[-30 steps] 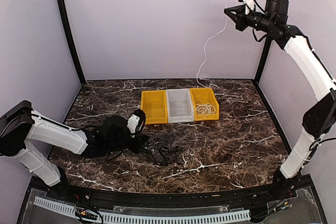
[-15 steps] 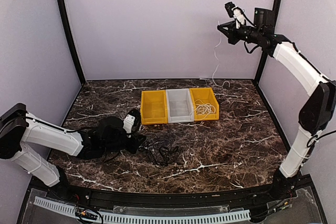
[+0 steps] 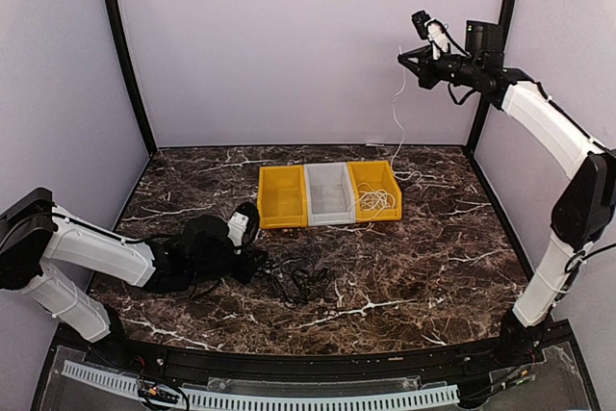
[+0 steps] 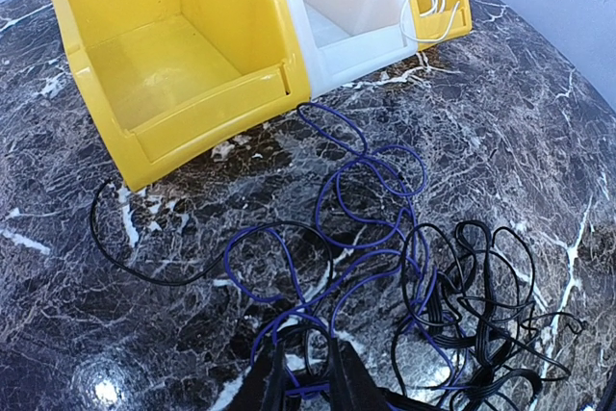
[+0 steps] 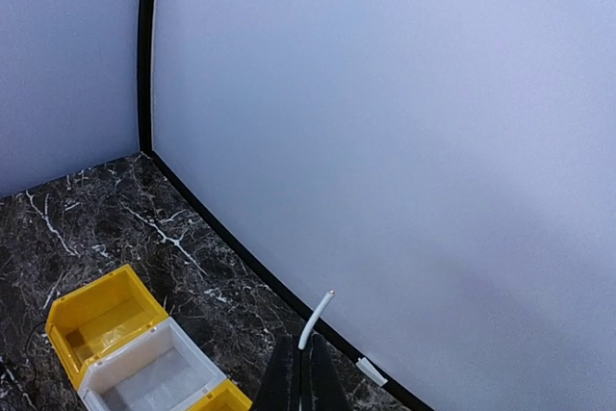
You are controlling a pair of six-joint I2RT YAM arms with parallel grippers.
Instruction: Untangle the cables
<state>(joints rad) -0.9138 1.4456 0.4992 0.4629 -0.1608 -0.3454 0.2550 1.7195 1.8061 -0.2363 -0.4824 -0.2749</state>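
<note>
Cables: white cable (image 3: pixel 375 201) hung from the right gripper (image 3: pixel 404 57), its lower end loose; black cables (image 3: pixel 298 276) sat in one loose knot on the table (image 3: pixel 433 267), just in front of the bins.
Table: dark marble top, three bins in a touching row at mid-depth.
Left yellow bin (image 3: pixel 281 196): bare inner floor in plain view; one thin black strand curved along the table by its front wall.
White bin (image 3: pixel 330 192): middle of the row, pale inner floor in view.
Right yellow bin (image 3: pixel 388 178): held a coil of other white cable, one loop draped over its front rim.
Black cables, detail: many overlapping loops; one cord read bluish in the left wrist view (image 4: pixel 423 305).
White cable, detail: hung from the raised gripper, lower end loose by the right yellow bin, short end poking past the fingers (image 5: pixel 316 318).
Right gripper, state: high near the back wall, jaws pressed together, pinching the white cable.
Left gripper (image 3: pixel 258 259): low at the knot's left edge, fingers (image 4: pixel 346 382) narrowly apart with strands between; could not tell whether it gripped them.
</note>
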